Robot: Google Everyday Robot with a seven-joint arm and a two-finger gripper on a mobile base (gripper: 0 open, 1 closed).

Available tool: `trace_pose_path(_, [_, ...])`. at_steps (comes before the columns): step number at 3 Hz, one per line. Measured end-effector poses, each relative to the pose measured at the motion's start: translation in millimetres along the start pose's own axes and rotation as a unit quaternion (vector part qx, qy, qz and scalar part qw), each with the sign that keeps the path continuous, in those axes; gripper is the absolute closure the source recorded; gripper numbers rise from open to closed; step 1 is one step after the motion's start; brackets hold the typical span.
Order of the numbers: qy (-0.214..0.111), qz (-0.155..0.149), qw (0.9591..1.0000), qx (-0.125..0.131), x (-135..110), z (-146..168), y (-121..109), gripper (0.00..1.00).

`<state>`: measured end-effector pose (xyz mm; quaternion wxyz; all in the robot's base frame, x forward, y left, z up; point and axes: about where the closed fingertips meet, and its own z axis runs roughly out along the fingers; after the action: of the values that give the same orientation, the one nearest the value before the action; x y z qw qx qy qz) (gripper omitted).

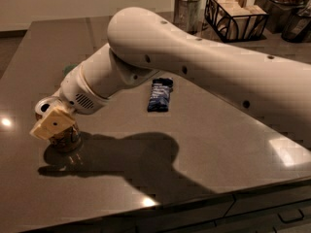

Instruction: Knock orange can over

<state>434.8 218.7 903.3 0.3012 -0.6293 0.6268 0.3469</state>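
The orange can [66, 138] stands at the left of the dark table [204, 144]. Its silver top [43, 106] shows just behind the gripper and its tan body shows below it. The can seems to lean a little to the left. My gripper [52, 124], cream-coloured at its tip, is at the end of the big white arm [194, 62]. It sits right against the front of the can and covers the can's upper side. The can's markings are partly hidden.
A dark blue snack packet [160, 94] lies mid-table. A grey metal cup of white swabs [187, 6], a black wire basket [235, 16] and dark containers [286, 4] stand along the back. A green item [68, 69] peeks out behind the arm. The table's front edge is near.
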Motion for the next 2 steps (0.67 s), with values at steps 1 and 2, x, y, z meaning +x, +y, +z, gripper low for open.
trace_pose_path(1, [-0.003, 0.021, 0.9997, 0.01, 4.0, -24.1, -13.2, 0.8])
trace_pose_path(2, [0.036, 0.026, 0.9985, 0.033, 13.3, -60.3, -29.2, 1.0])
